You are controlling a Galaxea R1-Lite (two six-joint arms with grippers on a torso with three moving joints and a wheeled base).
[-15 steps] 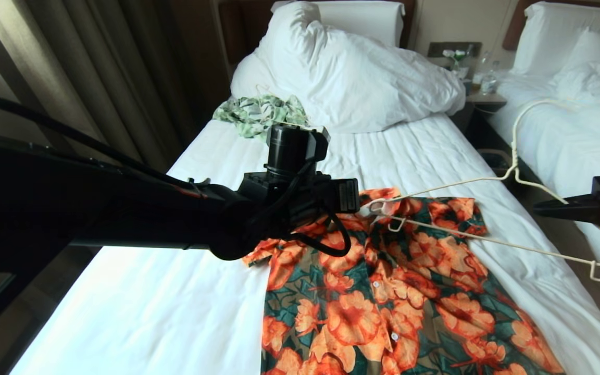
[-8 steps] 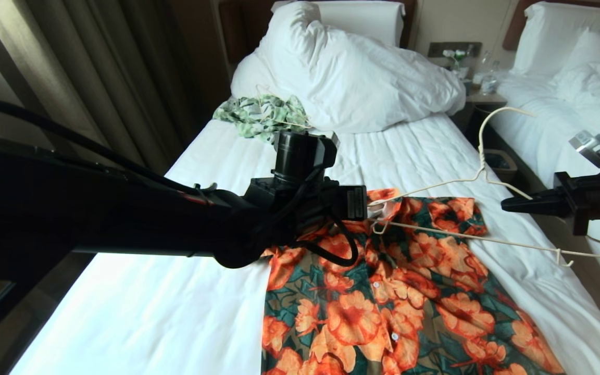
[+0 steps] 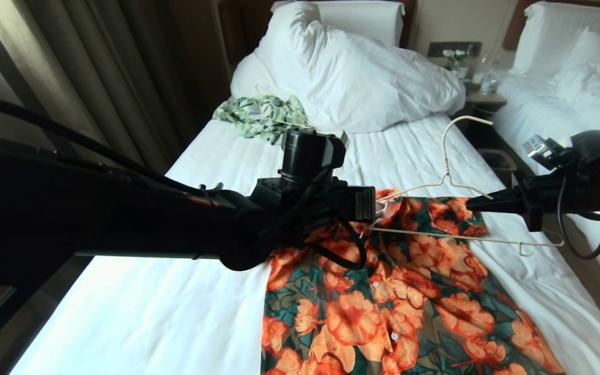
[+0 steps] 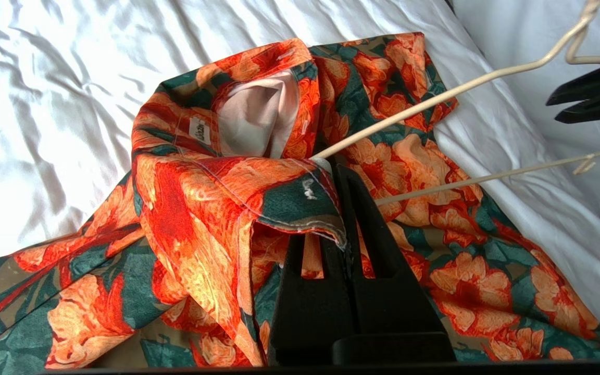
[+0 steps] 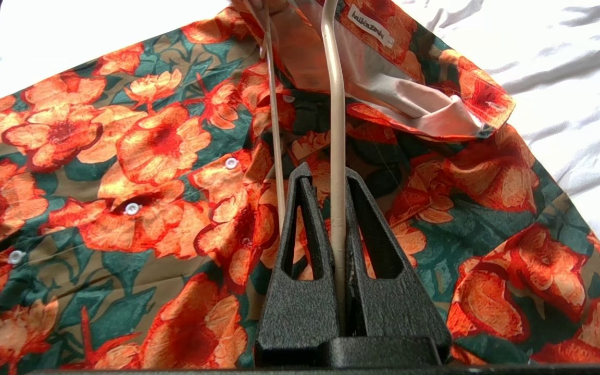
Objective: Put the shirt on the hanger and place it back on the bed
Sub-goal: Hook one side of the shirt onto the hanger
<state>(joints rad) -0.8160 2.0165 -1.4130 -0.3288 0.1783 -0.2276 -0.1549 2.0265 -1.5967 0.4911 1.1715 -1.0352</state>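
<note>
The left gripper (image 4: 326, 172) pinches the shirt (image 3: 409, 291) collar open; the right gripper (image 5: 337, 179) clamps the hanger (image 3: 451, 179). Feed its free end into the collar, keeping the wire low and level.

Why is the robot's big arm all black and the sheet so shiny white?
In the head view, light from the curtain side leaves the left arm a dark silhouette, while the bed sheet beneath it glares to blank white. In the left wrist view the shirt is sharp and the sheet shows soft grey wrinkle shadows. In the right wrist view the sheet's top corner glares blank.
</note>
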